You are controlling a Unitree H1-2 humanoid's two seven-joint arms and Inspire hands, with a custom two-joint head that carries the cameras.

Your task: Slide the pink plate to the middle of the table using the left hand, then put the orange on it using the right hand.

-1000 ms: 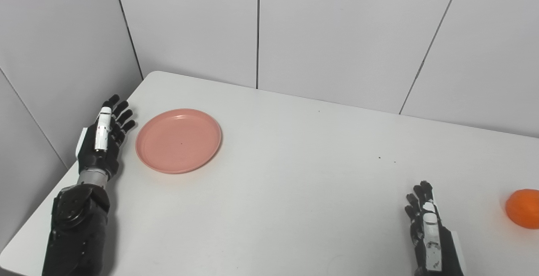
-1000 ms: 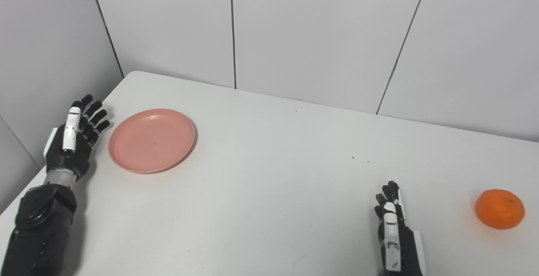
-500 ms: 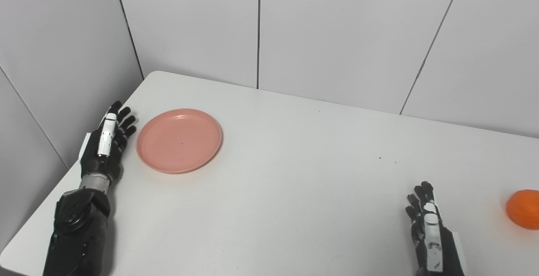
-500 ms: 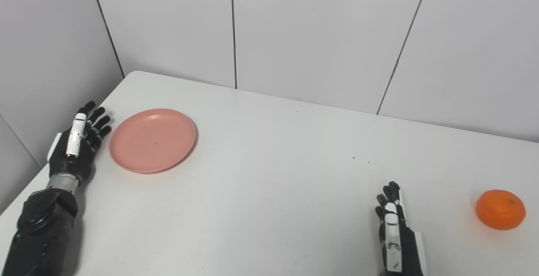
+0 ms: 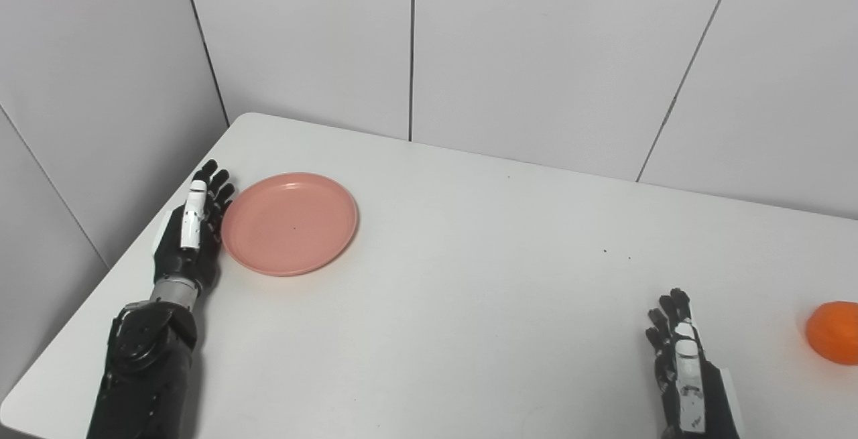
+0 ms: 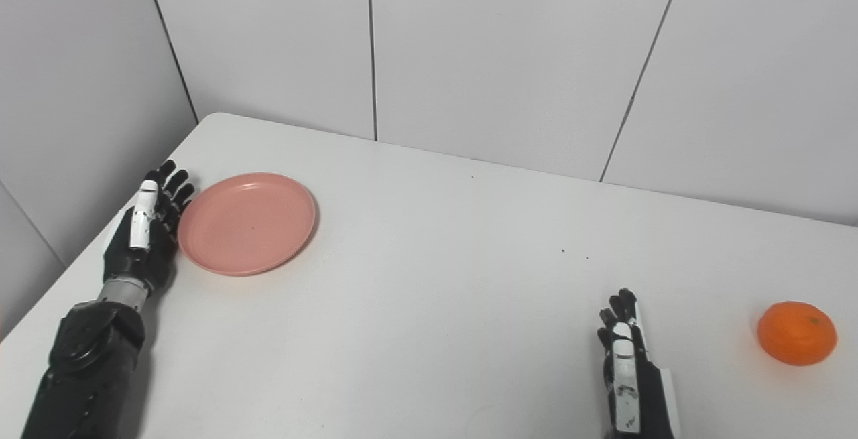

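On the white counter [image 6: 429,278] the left hand [image 6: 144,234] stood on edge with its fingers [image 6: 167,184] straight and slightly apart, seemingly touching the left rim of the pink plate [image 6: 247,222], which held nothing. Farther right, the right hand [image 6: 627,372] rested with fingers extended, holding nothing, well apart from the orange [image 6: 796,332] at the far right.

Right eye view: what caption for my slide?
Left hand against plate; right hand waits near orange.

Bright, even light; soft faint shadows on table [image 5: 469,278]; sharp focus, no glare.
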